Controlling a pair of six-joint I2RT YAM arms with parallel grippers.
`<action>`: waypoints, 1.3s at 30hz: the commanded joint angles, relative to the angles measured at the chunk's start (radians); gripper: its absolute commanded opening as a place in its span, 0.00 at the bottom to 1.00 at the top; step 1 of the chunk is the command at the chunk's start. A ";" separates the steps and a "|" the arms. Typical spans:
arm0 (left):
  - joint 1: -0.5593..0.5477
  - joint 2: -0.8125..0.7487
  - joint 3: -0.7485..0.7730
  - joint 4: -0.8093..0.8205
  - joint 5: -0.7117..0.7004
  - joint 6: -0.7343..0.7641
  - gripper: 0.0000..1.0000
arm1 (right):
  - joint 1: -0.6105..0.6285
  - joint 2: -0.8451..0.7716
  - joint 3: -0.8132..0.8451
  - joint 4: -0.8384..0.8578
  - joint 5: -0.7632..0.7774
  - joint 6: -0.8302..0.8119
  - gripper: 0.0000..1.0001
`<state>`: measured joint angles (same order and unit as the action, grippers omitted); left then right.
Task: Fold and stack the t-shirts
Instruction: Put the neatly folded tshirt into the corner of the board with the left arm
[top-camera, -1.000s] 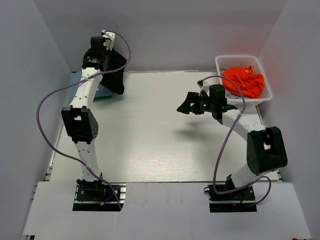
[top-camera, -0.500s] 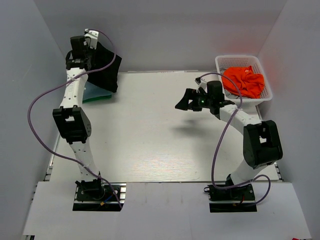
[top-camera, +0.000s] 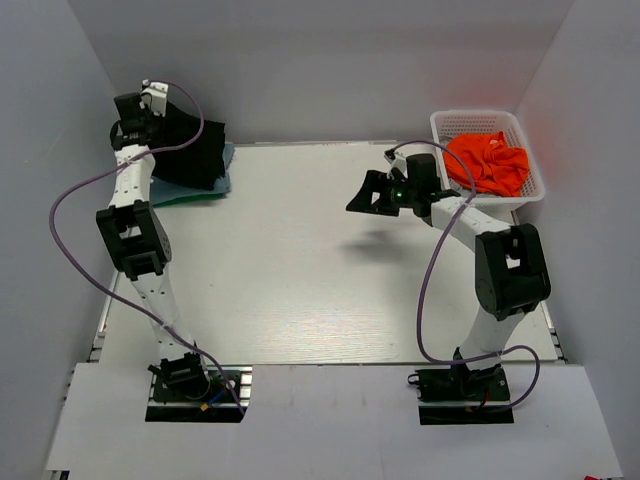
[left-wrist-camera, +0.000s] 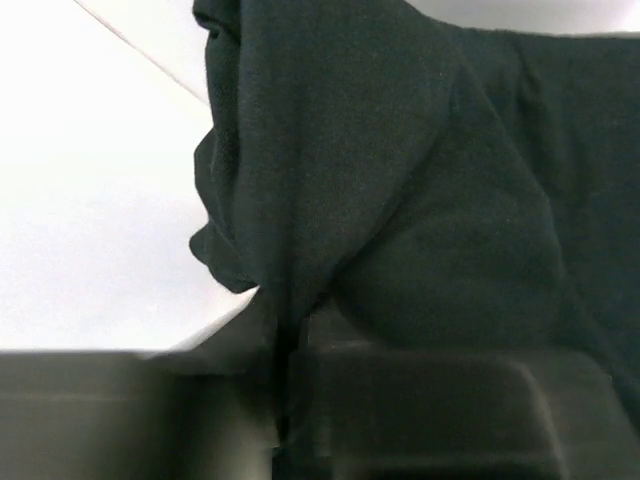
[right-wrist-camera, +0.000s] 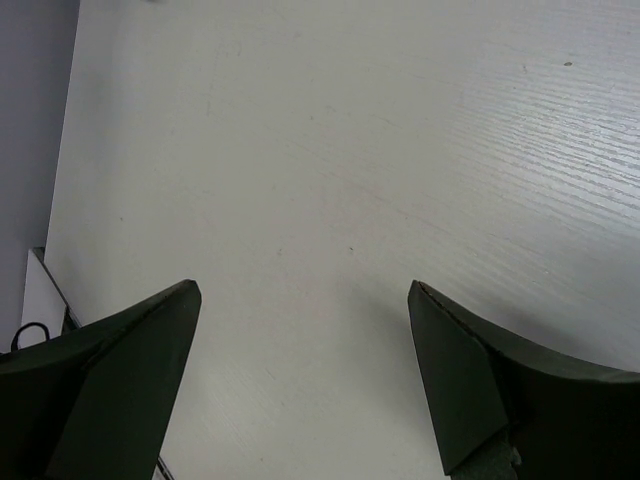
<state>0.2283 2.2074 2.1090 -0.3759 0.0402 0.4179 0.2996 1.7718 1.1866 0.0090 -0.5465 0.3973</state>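
My left gripper (top-camera: 148, 116) is at the far left corner, starting to open on the black t-shirt (top-camera: 190, 150), which hangs down from it. The shirt drapes over a light blue t-shirt (top-camera: 229, 160) and a green t-shirt (top-camera: 188, 198) lying on the table. In the left wrist view black cloth (left-wrist-camera: 400, 200) fills most of the picture and runs down into the slightly open jaws of the left gripper (left-wrist-camera: 285, 400). My right gripper (top-camera: 366, 197) hovers over the table's right half, open and empty. In its own view the right gripper (right-wrist-camera: 303, 288) shows only bare table between its fingertips. An orange t-shirt (top-camera: 487, 163) lies crumpled in the basket.
The white mesh basket (top-camera: 441, 124) stands at the far right corner against the wall. Grey walls close in the left, back and right sides. The white table (top-camera: 300, 270) stretches between the two arms.
The left arm has swung left toward the corner, carrying the black t-shirt over the blue and green ones. The right gripper has drifted slightly back, still open.
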 joint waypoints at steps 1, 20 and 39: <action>0.000 0.049 0.025 0.066 -0.058 0.003 0.39 | 0.003 0.012 0.057 -0.007 -0.007 0.003 0.90; -0.046 -0.021 -0.021 0.020 -0.008 -0.240 1.00 | 0.001 -0.084 -0.044 0.011 0.003 -0.015 0.90; -0.145 0.178 0.003 -0.106 0.224 -0.423 1.00 | -0.004 -0.184 -0.162 -0.003 0.040 -0.035 0.90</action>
<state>0.1013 2.4321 2.0830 -0.4160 0.2428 0.0242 0.2993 1.6104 1.0355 -0.0048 -0.5114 0.3763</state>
